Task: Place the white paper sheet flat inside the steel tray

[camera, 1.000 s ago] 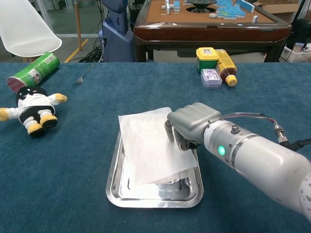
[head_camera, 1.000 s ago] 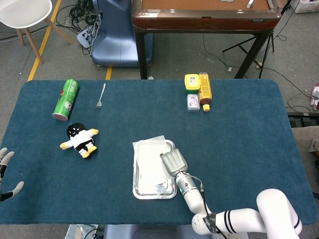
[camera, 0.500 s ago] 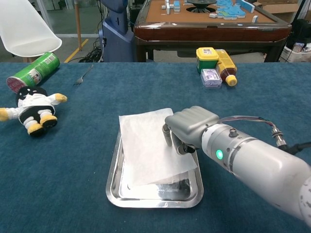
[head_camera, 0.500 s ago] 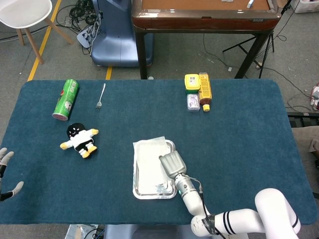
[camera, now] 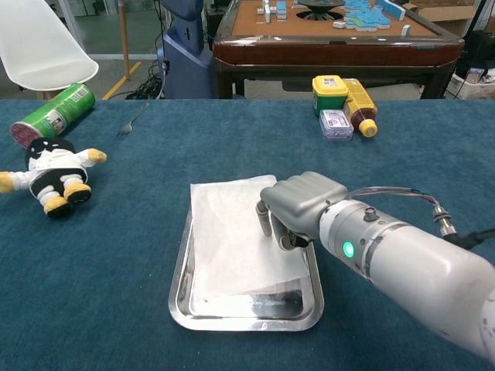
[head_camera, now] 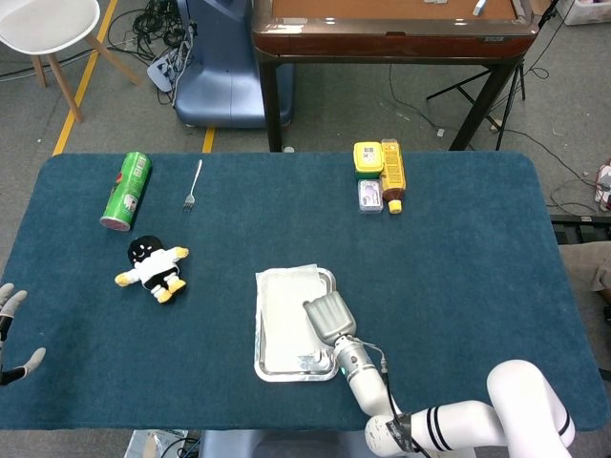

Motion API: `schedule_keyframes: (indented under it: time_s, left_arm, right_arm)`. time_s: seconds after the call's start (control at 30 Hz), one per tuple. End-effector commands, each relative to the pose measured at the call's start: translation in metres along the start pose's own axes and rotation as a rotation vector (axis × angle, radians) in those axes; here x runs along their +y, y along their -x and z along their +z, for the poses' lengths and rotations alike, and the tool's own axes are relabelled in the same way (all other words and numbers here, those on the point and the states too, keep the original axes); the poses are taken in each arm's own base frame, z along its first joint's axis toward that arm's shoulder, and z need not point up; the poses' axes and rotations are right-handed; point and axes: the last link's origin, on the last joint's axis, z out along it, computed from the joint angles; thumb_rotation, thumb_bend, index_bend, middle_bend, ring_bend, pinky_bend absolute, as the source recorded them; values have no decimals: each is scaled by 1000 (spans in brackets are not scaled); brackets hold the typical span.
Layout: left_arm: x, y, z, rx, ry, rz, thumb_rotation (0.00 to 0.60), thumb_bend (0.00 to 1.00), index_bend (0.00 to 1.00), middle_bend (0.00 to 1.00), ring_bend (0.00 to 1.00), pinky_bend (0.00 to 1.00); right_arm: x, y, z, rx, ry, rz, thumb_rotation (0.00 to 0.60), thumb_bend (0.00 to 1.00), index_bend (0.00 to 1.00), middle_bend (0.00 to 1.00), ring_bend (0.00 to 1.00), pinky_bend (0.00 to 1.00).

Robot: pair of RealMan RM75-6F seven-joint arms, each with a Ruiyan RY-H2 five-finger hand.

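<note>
At the near edge of the blue table (camera: 433, 162), right of centre, the right arm reaches in from the near right corner. Its right hand (camera: 298, 209) is curled over the right side of the steel tray (camera: 179, 282), fingers (camera: 265, 219) bent down onto the white paper sheet (camera: 232, 239). Whether the fingertips only press the sheet or pinch its right edge cannot be told from either view. The tray sits near the table's near edge, a little left of centre, its long side running near to far. The sheet lies mostly inside it; the far edge and far left corner ride up over the tray's far rim onto the cloth, and the near end stops short of the near wall, leaving a strip of bare steel.

At the far left near edge, the left hand (head_camera: 11, 334) shows only as spread fingertips at the table's side, touching nothing.

Open cloth lies to the right of the tray and arm, all the way to the right edge, and between tray and far items. Left of the tray, well apart, lies a plush doll (camera: 50, 174). Farther left lies a green can (camera: 52, 114) on its side, with a fork (camera: 133, 120) to its right. Far, right of centre, a yellow-lidded jar (camera: 329, 93), a small box (camera: 336, 122) and an amber bottle (camera: 360, 100) cluster near the far edge.
</note>
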Motion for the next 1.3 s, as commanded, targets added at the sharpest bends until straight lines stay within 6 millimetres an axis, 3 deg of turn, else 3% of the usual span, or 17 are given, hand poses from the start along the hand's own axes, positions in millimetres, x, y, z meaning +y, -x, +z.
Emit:
schedule_keyframes:
  time_s: [0.03, 1.3]
  left_arm:
    - [0, 0, 0, -1, 0, 0, 600, 221, 123, 10, 0, 214]
    - [0, -1, -1, 5, 5, 0, 600, 222, 123, 19, 0, 214]
  right_arm:
    - [-1, 0, -1, -1, -2, 1, 600, 1000, 414, 1000, 1000, 1000]
    - [-15, 2, -10, -32, -35, 20, 600, 1000, 418, 1000, 1000, 1000]
